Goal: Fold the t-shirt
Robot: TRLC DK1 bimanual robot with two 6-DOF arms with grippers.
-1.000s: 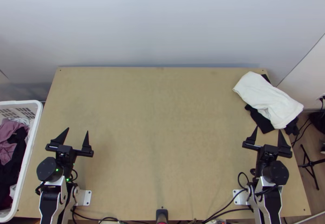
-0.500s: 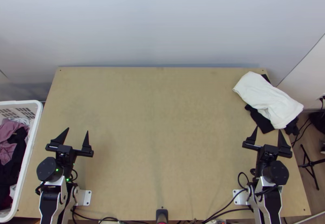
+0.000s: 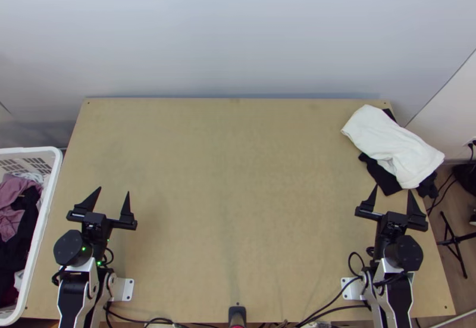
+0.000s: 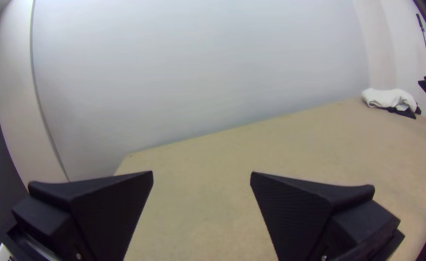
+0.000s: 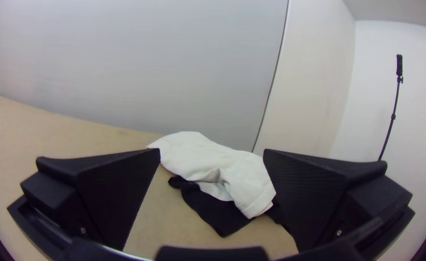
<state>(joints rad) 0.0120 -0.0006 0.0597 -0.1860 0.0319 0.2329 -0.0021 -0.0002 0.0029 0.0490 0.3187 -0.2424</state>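
Apparently idle: both hands spread, white cloth at the far right corner

Well, the left hand [image 3: 113, 190] stands over the near left part of the worktop [image 3: 226, 179], its two flat black fingers [image 4: 295, 208] wide apart with bare board between them. Across from it, near the right edge, the right hand [image 3: 392, 189] is likewise spread, with nothing pinched. The two are well apart, each pointing toward the far side.

As for the cloth, a white piece [image 3: 387, 140] lies slantwise at the far right corner, beyond the right hand. It forms a long, loose bundle, rumpled along its near side, and one end reaches past the worktop's right edge. Black cloth [image 3: 381, 176] is bunched beneath it and pokes out on several sides. Whether the white piece is the t-shirt, or how many layers it has, I cannot tell.

Over on the left, beside the worktop, sits a white basket [image 3: 52, 191] holding a jumble of clothes, among them a dusky pink piece [image 3: 11, 194] and a black one [image 3: 18, 227]. Dark cables [image 3: 330, 310] run along the near edge, and a black stand [image 3: 455, 240] is on the floor to the right.
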